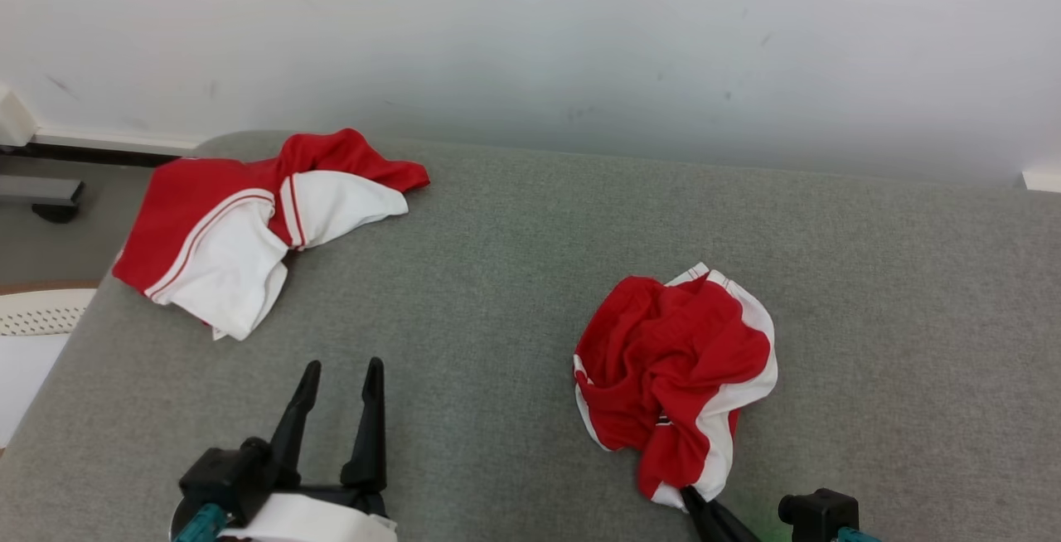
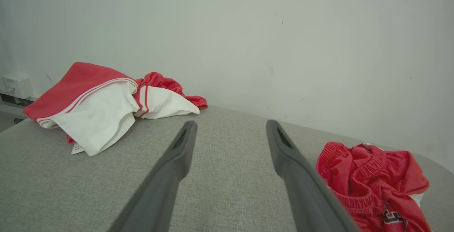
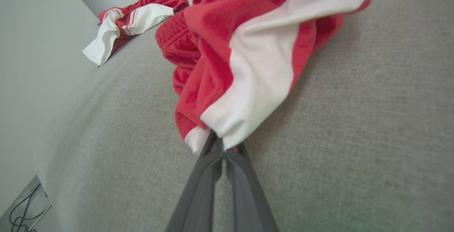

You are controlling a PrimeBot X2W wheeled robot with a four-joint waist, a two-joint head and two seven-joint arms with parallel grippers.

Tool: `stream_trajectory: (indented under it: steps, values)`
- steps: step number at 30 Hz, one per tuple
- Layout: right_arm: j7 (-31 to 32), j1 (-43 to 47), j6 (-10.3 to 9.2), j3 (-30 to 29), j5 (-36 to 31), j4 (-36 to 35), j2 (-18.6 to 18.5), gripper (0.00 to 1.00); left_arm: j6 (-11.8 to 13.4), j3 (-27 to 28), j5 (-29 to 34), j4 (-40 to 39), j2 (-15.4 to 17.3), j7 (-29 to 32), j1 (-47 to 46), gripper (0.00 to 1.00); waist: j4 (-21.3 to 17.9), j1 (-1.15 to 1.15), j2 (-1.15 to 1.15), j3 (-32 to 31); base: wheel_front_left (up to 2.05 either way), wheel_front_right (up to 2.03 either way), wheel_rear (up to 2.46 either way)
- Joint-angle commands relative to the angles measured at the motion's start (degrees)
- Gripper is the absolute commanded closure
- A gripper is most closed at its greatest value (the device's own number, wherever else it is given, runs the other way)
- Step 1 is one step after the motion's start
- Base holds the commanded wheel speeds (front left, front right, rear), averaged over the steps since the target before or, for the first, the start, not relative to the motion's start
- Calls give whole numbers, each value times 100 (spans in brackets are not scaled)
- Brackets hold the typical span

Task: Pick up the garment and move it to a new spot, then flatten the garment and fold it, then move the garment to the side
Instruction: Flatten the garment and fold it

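Note:
The garment (image 1: 675, 380) is a crumpled red piece with white side stripes, lying right of centre on the grey padded surface (image 1: 497, 277). My right gripper (image 1: 690, 496) is shut on its near lower edge; the right wrist view shows both fingers pinched together on the white-and-red hem (image 3: 221, 145), with the garment (image 3: 248, 47) bunched just beyond. My left gripper (image 1: 340, 372) stands open at the lower left, fingers apart over bare fabric, well left of the garment (image 2: 372, 186). In the left wrist view its fingers (image 2: 230, 125) hold nothing.
A second red and white garment (image 1: 249, 219) lies at the far left corner of the surface, also seen as a heap (image 2: 103, 108) and a small pile (image 3: 131, 19) in the wrist views. A pale wall (image 1: 530, 45) runs behind. A white perforated object (image 1: 41, 310) sits off the left edge.

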Motion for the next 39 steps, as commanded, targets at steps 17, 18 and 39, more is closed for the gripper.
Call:
stream_trajectory:
  steps: [17,18,39]
  values:
    - [-150,-255,-10,644,1047,-1118,6,100,-25,31,19,-14,21,-3,-27,0,-98,0,0,-98,0,0,0]
    - [-149,-310,-10,769,1132,-1140,13,100,-21,32,7,-16,21,-3,-44,0,-52,0,0,-95,0,0,0]
    - [-55,-1413,-10,2558,2510,-116,363,0,100,60,-141,-87,19,-3,5,0,832,0,0,-144,0,0,0]
